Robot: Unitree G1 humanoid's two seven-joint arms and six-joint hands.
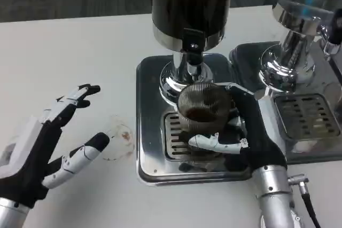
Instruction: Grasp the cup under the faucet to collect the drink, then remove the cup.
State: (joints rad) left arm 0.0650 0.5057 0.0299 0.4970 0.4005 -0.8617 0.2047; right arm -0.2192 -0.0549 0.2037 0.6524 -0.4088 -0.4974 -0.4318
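As I look down from the head camera, I list the items by size.

Surface (69, 41): white, carries everything below.

Drink dispenser (191, 4): dark cylindrical tank on a chrome pedestal, its faucet (193, 44) pointing down at the front. A second dispenser (304, 20) stands to its right on its own tray.

Drip tray (152, 132): polished steel, square, slotted grate in the middle.

Left hand (51, 140): raised over the surface left of the tray, fingers apart, holding nothing. A faint ring-shaped stain (120, 142) lies just beside it.

Right hand (243, 132): reaching over the tray, fingers (206, 142) clamped around the cup from the right side and front.

Cup (203, 105): ribbed, translucent, upright on the grate directly below the faucet, dark liquid inside.

Handling, as I judge it: thin plastic, light, easily crushed, heavier once filled. I would hold it at mid-wall, where the ribs give purchase, squeeze gently, and keep it level when lifting clear.
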